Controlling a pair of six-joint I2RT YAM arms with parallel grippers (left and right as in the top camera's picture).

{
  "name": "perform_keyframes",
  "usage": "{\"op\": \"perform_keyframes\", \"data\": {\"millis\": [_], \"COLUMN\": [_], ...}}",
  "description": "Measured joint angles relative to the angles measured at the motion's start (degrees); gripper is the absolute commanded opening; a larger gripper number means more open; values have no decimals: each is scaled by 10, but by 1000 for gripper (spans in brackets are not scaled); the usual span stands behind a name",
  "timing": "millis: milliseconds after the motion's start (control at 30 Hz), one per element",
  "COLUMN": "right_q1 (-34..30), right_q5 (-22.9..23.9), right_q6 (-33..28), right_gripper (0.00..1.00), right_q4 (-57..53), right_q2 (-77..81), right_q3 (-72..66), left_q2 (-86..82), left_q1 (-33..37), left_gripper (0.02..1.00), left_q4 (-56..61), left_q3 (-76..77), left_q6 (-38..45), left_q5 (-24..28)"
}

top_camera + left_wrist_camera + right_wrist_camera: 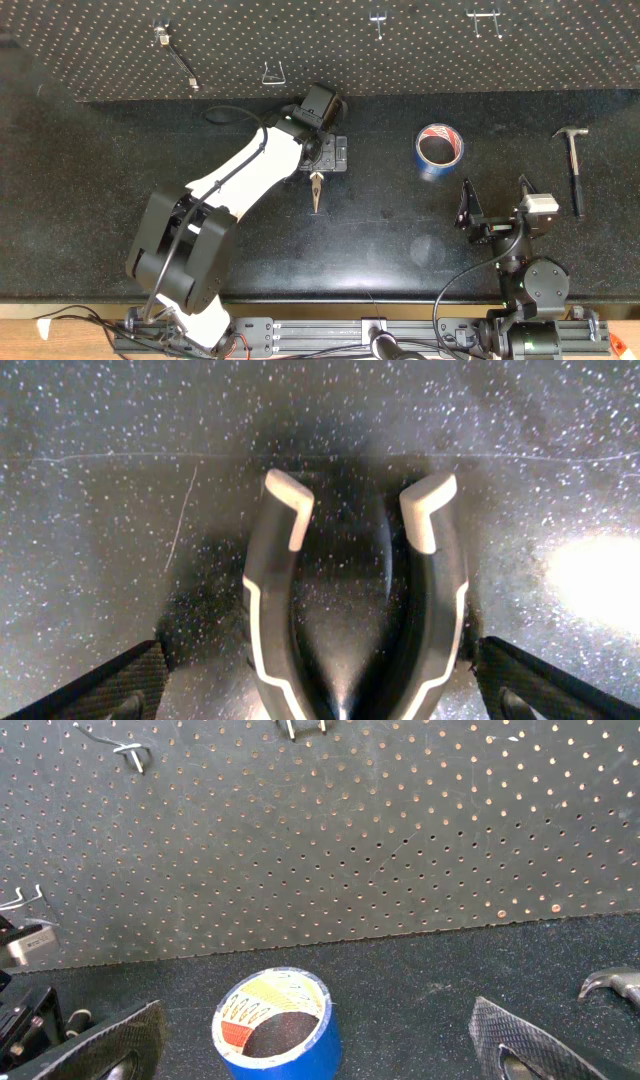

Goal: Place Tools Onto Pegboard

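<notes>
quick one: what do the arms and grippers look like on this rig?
Left arm: white shells, black joints, black cable along it. Right arm: black, with a pale block at the wrist and a looping black cable. Left gripper and right gripper have flat black fingers with carbon-weave texture.

Speckled glossy worktop [120, 560]; glossy tape roll [278, 1025]

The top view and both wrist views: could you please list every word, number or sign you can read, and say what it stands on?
No text can be read in any view.
Tape roll: the coloured print inside its core is too blurred to read.
Pliers, hammer, pegboard: no markings visible.
</notes>
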Motion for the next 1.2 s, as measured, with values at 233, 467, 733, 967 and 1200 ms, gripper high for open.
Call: {"op": "perform_keyframes", "data": {"millis": [233,467,733,967,1200], "right_q1": [0,0,0,0,0], "right_q5": [0,0,0,0,0], "right_q6": [0,0,0,0,0], "right_gripper": [987,989,989,989,989], "right_q4": [0,0,0,0,0], "right_q2": [0,0,0,0,0], "right_q3": [0,0,0,0,0], "left_q2": [2,3,4,5,5], "left_q1": [0,0,0,0,0], "left_gripper": [996,996,851,614,540], "left_q4": [23,23,23,24,25], "left_q3": [0,0,2,2,2], "left_q6": [0,0,0,-9,-10], "left_q5": [-3,-4,-7,-8,-8]}}
